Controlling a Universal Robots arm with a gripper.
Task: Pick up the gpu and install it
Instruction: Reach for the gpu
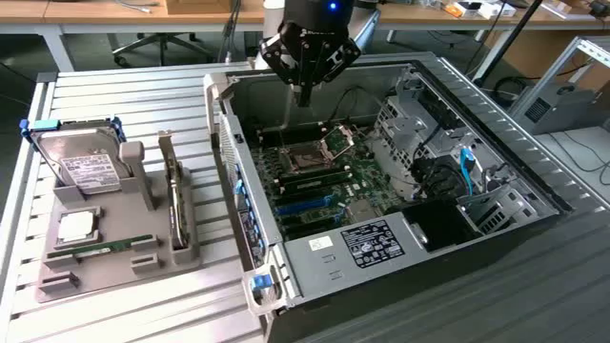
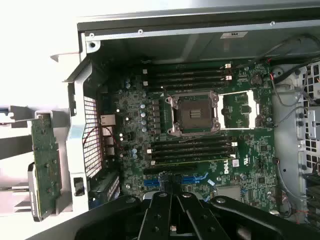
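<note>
One gpu (image 1: 176, 204) — one hard drive (image 1: 84, 166)

I've got the gpu (image 1: 174, 204) standing upright on its long edge, slotted into the grey stand (image 1: 114, 250) along the stand's edge at the exterior view's right. It's a thin flat card with its silver bracket at the far end. Wrist view: gpu (image 2: 46, 160) shows its green board side. Not yet picked up.

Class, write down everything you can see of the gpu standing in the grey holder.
The gpu is a thin flat card standing on its long edge in a slot of the grey holder, beside the open computer case. A narrow silver bracket rises at its far end. Only the holder touches it; the gripper hangs over the case.
</note>
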